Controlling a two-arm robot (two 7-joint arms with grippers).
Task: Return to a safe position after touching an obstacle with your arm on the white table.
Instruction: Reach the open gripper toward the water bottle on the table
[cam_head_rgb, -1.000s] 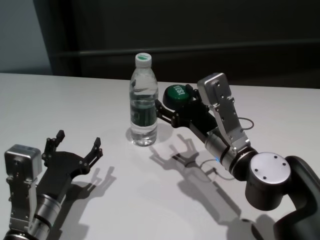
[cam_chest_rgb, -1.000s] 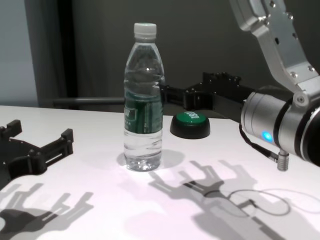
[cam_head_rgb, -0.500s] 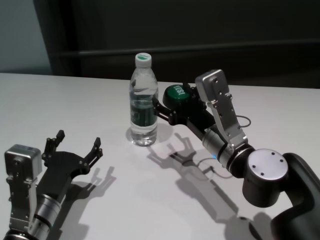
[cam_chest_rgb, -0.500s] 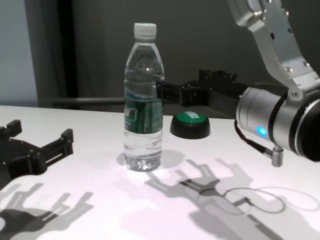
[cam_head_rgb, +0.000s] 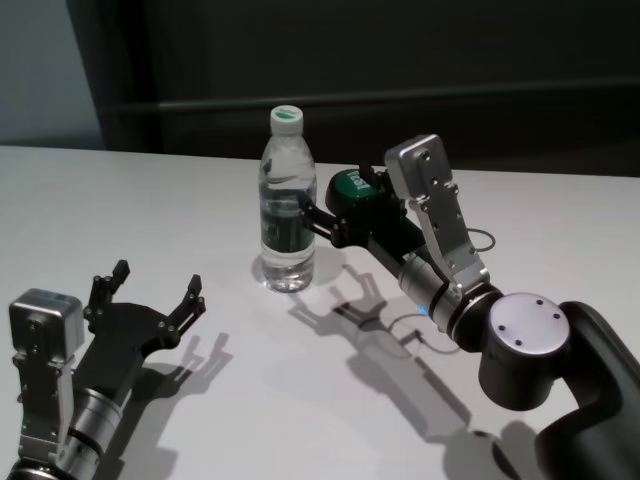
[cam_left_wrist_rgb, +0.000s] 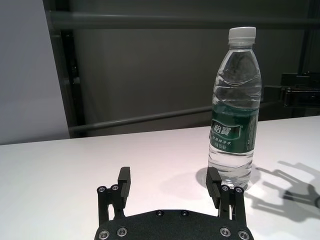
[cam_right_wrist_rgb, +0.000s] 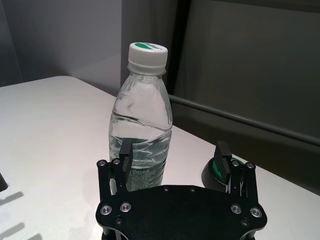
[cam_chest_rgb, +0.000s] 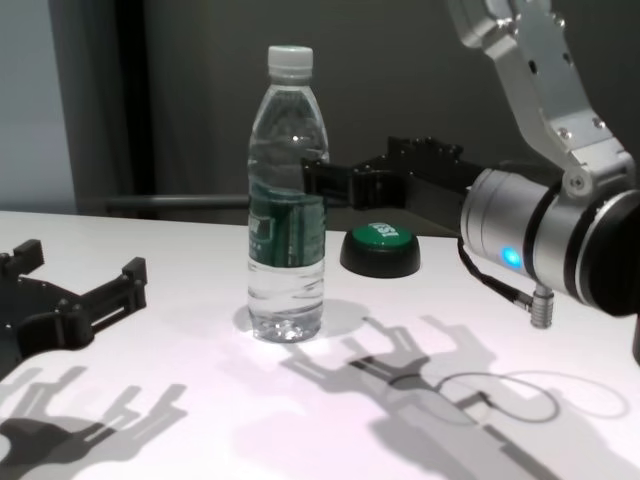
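Beside the bottle (cam_head_rgb: 287, 215), right gripper (cam_head_rgb: 312, 215) spread, apparently touching for contact; left gripper (cam_head_rgb: 150, 290) parked, spread.

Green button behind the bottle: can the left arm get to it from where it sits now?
Probably not directly. The left tool sits open low at the near left of the white table, and the bottle and the right tool stand between it and the green button.

A dark panelled wall (cam_head_rgb: 400, 60) with a horizontal rail (cam_head_rgb: 400, 98) at twelve o'clock; a paler grey wall section (cam_head_rgb: 40, 70) at ten o'clock.
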